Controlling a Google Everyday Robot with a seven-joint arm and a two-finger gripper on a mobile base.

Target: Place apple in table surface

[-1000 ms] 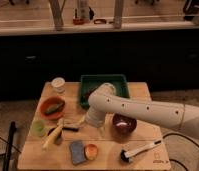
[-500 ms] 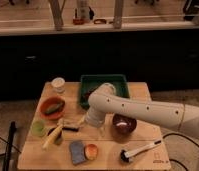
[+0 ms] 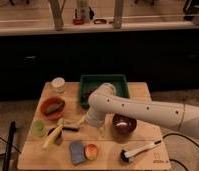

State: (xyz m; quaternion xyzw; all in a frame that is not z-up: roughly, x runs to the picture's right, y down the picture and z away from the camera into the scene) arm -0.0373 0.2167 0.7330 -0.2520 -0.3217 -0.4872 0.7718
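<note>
Though checked against earlier frames, no shift noted: arm (image 3: pixel 143 108) held same pose, apple (image 3: pixel 91 151) same spot. Room was dim, dark cabinet front behind. Table surface (image 3: pixel 143 94), light wood, carried green bin (image 3: pixel 105 76), dark-red bowl (image 3: pixel 124 123), sponge (image 3: pixel 77 152). Apple lay on table surface near front edge, against sponge's right side. Gripper (image 3: pixel 100 129) sat low under wrist, left of dark-red bowl, apart from apple; its state could not be told.

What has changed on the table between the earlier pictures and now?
Nothing visibly changed. The gripper, at the end of the white arm, is over the middle of the light wooden tabletop as before, left of the dark-red bowl. The small round orange-red apple lies on the tabletop beside the blue-grey sponge, where it was.
</note>
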